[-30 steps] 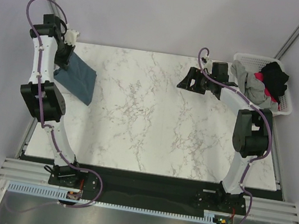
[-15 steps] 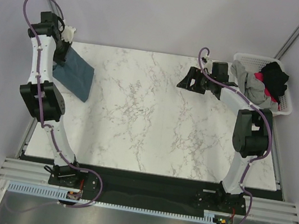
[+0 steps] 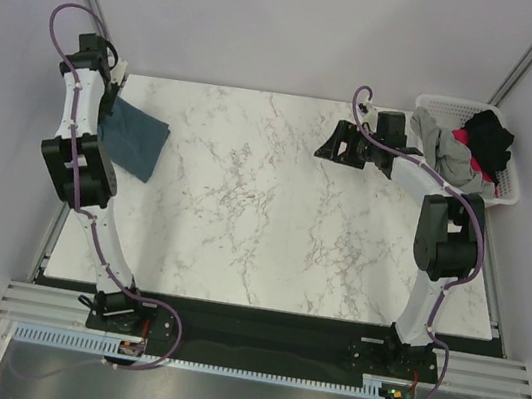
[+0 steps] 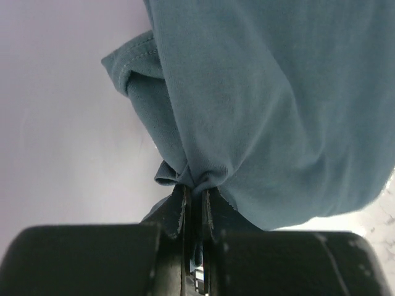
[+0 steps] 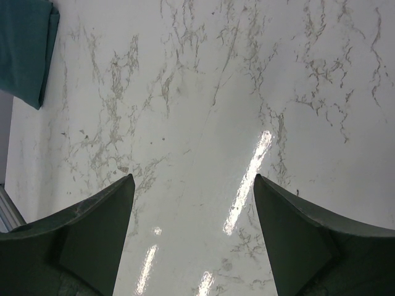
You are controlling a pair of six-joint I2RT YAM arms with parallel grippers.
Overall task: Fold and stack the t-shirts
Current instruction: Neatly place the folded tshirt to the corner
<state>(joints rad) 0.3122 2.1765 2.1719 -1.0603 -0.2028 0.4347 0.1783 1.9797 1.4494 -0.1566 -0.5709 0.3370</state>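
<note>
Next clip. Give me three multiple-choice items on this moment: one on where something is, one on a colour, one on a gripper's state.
1. Where does the basket stand?
A. at the far right corner of the table
B. at its near left corner
C. in its middle

2. What colour is the shirt in the left gripper?
A. white
B. slate-blue
C. black

3. How is the right gripper?
A. shut on a shirt
B. open, holding nothing
C. shut on the basket

Answers:
1 A: the top view shows it at the far right corner.
2 B: the left wrist view shows slate-blue cloth pinched in the shut jaws.
3 B: the right wrist view shows its jaws spread, with only bare marble between them.
</note>
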